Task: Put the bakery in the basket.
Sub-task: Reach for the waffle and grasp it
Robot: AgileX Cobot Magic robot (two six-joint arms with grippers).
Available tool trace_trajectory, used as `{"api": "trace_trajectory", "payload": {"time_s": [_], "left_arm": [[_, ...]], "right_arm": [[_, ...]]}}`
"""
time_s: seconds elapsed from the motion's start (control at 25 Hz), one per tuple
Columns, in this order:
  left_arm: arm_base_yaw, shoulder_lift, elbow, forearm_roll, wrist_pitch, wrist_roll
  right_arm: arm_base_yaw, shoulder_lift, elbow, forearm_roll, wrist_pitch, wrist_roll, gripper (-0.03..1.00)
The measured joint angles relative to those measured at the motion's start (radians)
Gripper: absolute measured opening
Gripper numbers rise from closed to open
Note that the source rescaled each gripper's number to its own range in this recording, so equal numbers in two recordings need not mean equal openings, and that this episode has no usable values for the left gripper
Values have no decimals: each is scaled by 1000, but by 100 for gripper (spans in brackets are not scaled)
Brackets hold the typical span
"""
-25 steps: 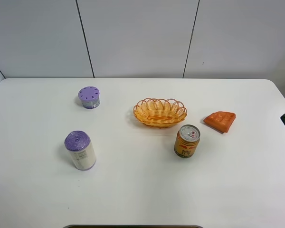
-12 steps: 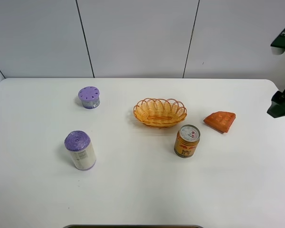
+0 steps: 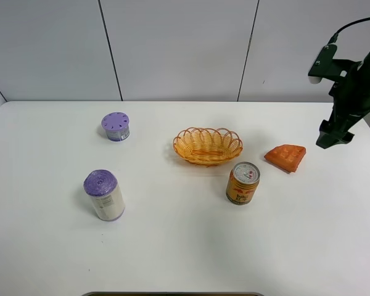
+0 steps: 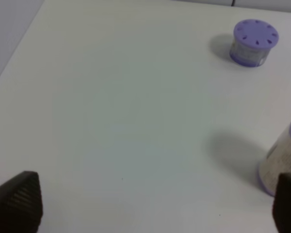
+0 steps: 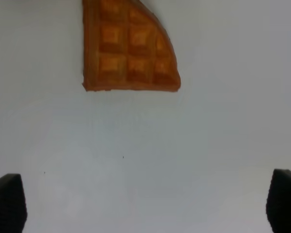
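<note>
Reaching step, by the look of it: nothing gripped yet. Right gripper (image 3: 328, 142) above the table (image 3: 172, 246), near the bakery (image 3: 286, 156) on its outer side, fingers spread wide and empty. Bakery lying flat on the table, to the right of the basket (image 3: 208, 145) and apart from it, near the can (image 3: 243, 183). Left gripper (image 4: 153, 206) also wide open, holding nothing. Next, probably: come over the bakery, lower, close on its edges, then lift and carry across into the basket, clearing the rim.
</note>
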State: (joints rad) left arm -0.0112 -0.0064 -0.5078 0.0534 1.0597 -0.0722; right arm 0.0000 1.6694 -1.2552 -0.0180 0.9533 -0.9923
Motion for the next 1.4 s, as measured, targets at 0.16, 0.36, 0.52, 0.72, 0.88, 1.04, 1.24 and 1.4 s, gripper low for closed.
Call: {"api": "trace_trajectory", "payload": {"time_s": [0.16,0.36,0.52,0.72,0.88,1.04,1.24,1.4], "left_arm": [[0,0,0,0,0,0],[0,0,0,0,0,0],[0,0,0,0,0,0],[0,0,0,0,0,0],[0,0,0,0,0,0],[0,0,0,0,0,0],[0,0,0,0,0,0],[0,0,0,0,0,0]], "right_arm": [[0,63,-1,40,-40,-74,100],[0,129,-1,41,-107,-138,100],[10,182,-8,41,-160,-147,100],[36,246,-9,80,-203,-147,100],[42,280,-9,92,-217,-147,100],[42,304,-9,92,-236,-147,100],[42,338,-9,92,-270,-151,100],[42,363,-9,92,-288,-153,100]]}}
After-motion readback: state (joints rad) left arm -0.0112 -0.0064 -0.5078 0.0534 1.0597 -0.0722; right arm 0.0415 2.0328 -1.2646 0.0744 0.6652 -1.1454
